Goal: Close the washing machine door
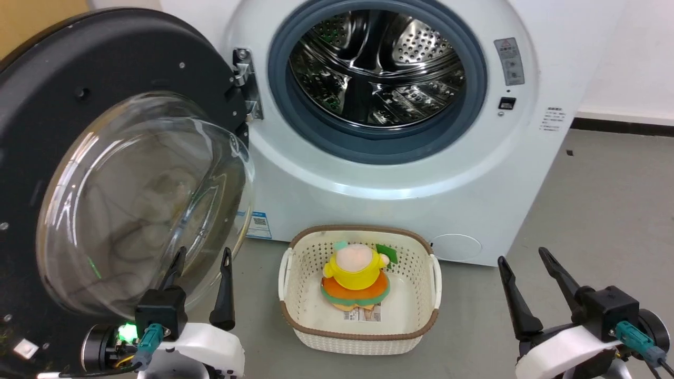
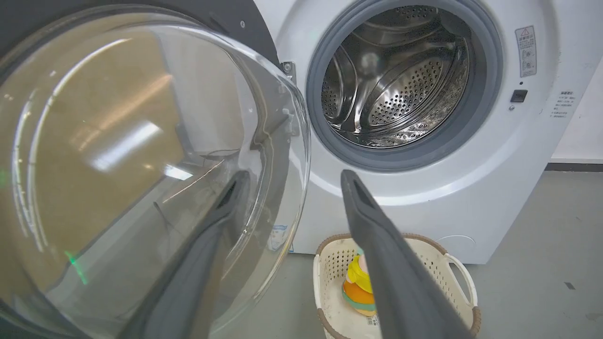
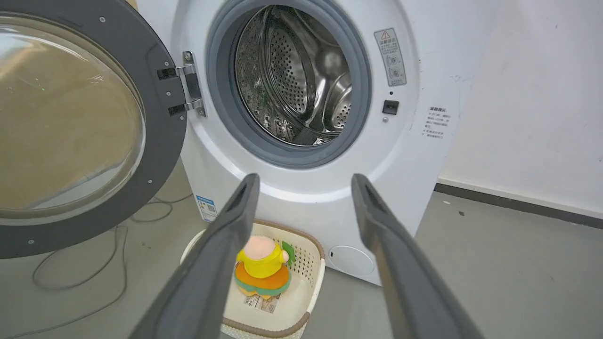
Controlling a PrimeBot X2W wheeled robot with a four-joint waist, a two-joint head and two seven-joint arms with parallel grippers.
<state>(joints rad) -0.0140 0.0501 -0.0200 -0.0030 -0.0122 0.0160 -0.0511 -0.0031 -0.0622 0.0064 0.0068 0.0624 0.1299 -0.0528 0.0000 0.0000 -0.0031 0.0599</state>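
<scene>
Nearest, head view: L gripper (image 1: 204, 253) at lower left, fingers apart, nothing btwn them. Its tips overlap the lower edge of the glass bulge on the washing machine door (image 1: 79, 79); can't tell if they touch. R gripper (image 1: 521, 257) at lower right, fingers also spread, nothing held, over the grey floor (image 1: 590, 221).

The door stands wide open on the L side, swung out toward the robot: black rim w/ clear bowl at centre, hung on a metal hinge (image 1: 245, 79) at the opening's L edge.

Mid: cream basket (image 1: 424, 321) on the floor just in front of the white washing machine (image 1: 368, 195). In it, a plush toy (image 1: 357, 273), yellow over orange.

Further back: grey rubber ring (image 1: 474, 110) around the steel drum (image 1: 376, 68), opening uncovered. R wrist view: thin cable (image 3: 70, 282) loops on the floor below the door. White wall (image 1: 632, 52) far R.
</scene>
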